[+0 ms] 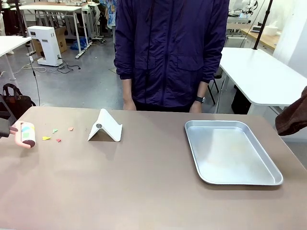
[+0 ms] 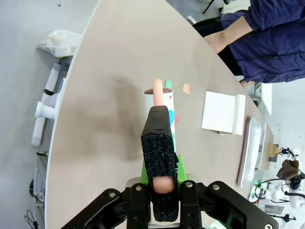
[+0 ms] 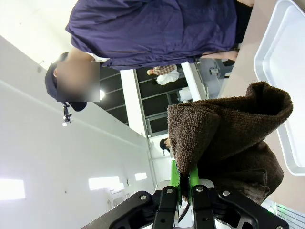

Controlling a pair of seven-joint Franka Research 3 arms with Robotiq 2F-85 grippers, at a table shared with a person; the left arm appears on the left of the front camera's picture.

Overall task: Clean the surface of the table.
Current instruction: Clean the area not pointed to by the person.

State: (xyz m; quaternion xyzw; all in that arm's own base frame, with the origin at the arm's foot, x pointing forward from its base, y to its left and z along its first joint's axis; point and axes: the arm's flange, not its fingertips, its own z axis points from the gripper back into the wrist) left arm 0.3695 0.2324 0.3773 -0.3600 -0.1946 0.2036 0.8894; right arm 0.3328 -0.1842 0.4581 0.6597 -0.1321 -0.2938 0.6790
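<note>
Brown table point(image 1: 144, 191) fills foreground. At 9 o'clock edge, left gripper point(image 2: 161, 172) clamped tight on roller point(image 1: 27, 134); at 3 o'clock, right gripper point(image 3: 184, 172) pinches cloth point(image 1: 293, 116). Cleaning looks barely begun. Next: roll over scraps point(image 1: 46, 138) just toward 3 o'clock.

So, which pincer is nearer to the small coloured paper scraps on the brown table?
Left. The left pincer, holding a pink-handled lint roller, is beside the small coloured paper scraps; the right pincer, holding a brown towelling cloth, is far across, past the silver metal tray.
</note>
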